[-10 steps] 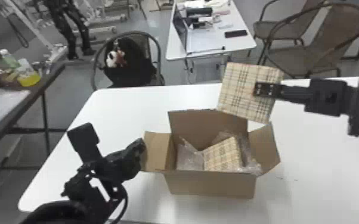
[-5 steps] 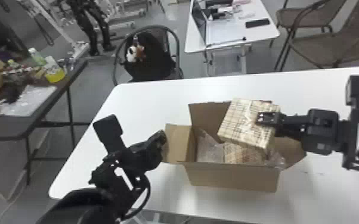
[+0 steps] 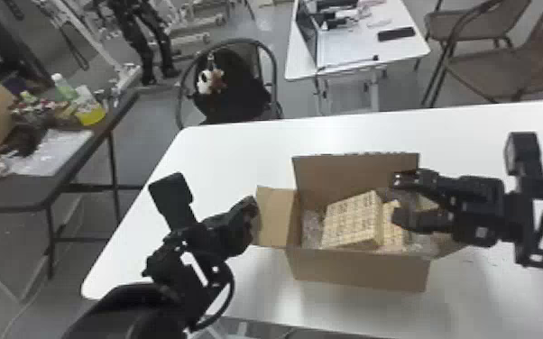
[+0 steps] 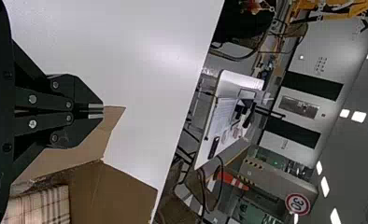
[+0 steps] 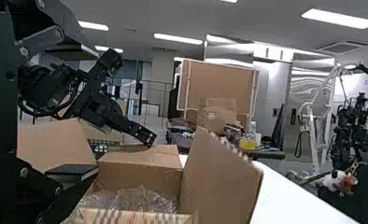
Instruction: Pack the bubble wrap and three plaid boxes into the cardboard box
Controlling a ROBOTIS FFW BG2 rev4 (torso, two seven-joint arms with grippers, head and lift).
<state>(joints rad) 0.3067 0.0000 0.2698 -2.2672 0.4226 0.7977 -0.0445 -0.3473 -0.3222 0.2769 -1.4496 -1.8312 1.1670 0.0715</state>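
Observation:
The right gripper [image 3: 398, 199] stands open over the right part of the cardboard box [image 3: 361, 270]. Left of its fingers a plaid box [image 3: 349, 218] lies tilted inside, partly over another plaid box [image 3: 393, 234]. Bubble wrap [image 3: 312, 227] lines the inside around them. Beside the left flap is the left gripper [image 3: 251, 208], parked. In the left wrist view the left gripper [image 4: 98, 111] is shut with nothing between its fingers, near a plaid box [image 4: 42, 205]. The right wrist view has the right gripper [image 5: 94, 111] spread wide above bubble wrap [image 5: 135, 198] and a plaid box [image 5: 133, 217].
The box's flaps stand outward, with the back flap [image 3: 356, 173] raised behind the right gripper. White tabletop [image 3: 239, 148] surrounds the box. A dark side table [image 3: 18, 194] with bottles and clutter is at the left; a chair [image 3: 234, 85] stands beyond the far edge.
The right gripper has brought a plaid box down from above the cardboard box and let it go inside, opening and ending to its right. The head view has shifted; the left gripper remains beside the left flap.

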